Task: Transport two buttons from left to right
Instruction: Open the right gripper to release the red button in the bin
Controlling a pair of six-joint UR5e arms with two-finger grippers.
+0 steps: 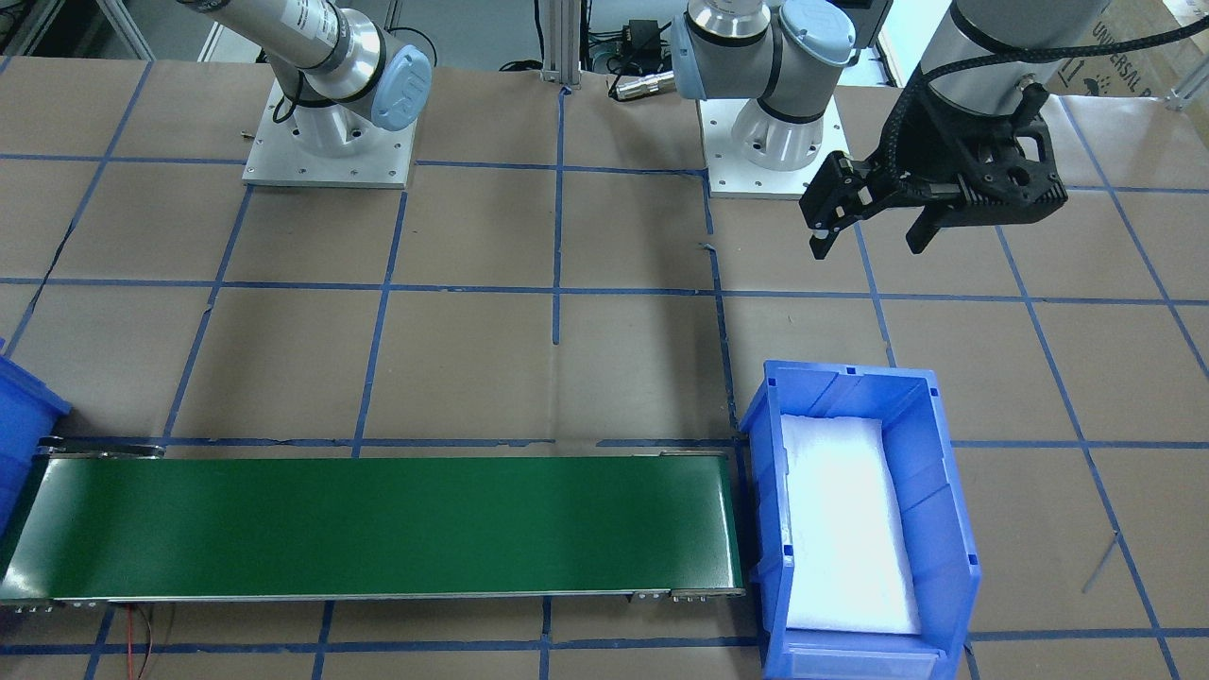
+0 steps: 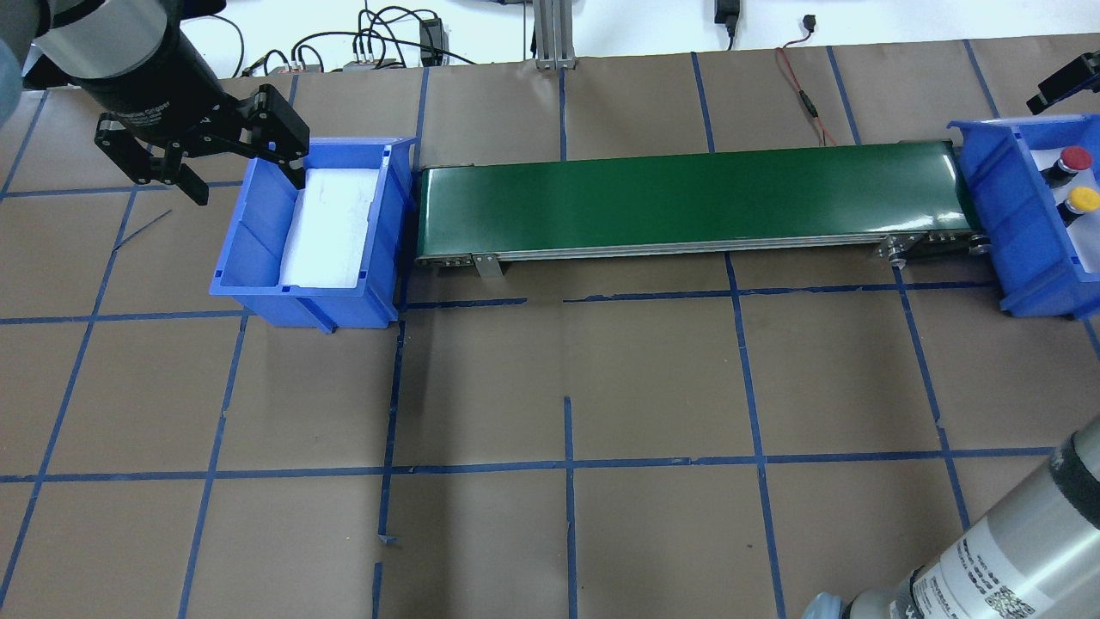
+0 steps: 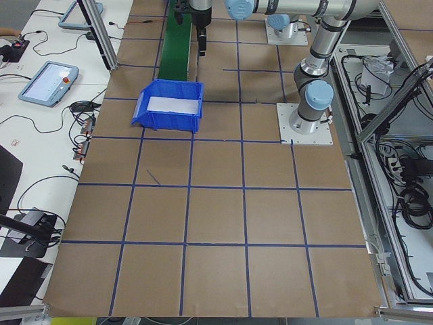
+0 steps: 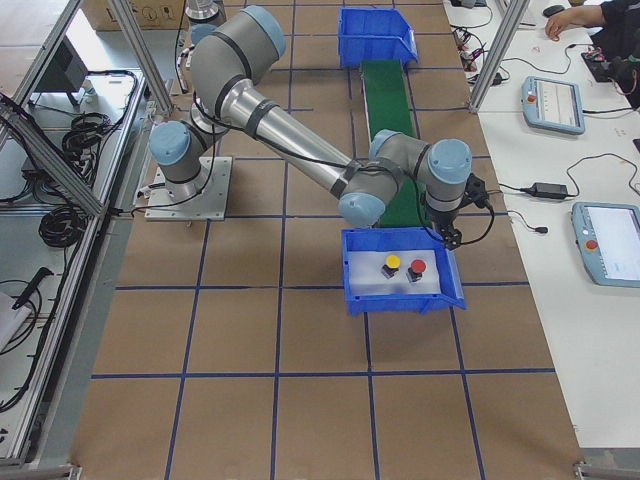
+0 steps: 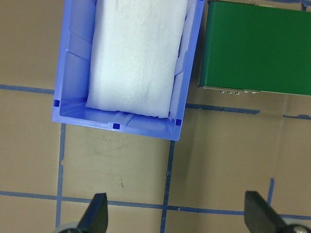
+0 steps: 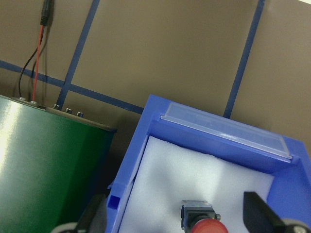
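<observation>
While the red button (image 2: 1072, 159) and yellow button (image 2: 1081, 201) sat side by side on white foam (image 6: 194, 179) in the right-hand blue bin (image 2: 1001, 206), the right gripper (image 6: 176, 216) hung above them, fingers spread wide. The left gripper (image 1: 869, 244) hovered near the other blue bin (image 1: 945, 529), fingers wide, holding nothing.

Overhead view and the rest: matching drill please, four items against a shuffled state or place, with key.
Items
1. red button
2. left bin
3. belt
4. left gripper

States or places
A. open, holding nothing
B. green, nothing on it
C. in the right bin, beside the yellow button
D. holds only white foam

Pairs: 1-C, 2-D, 3-B, 4-A
</observation>
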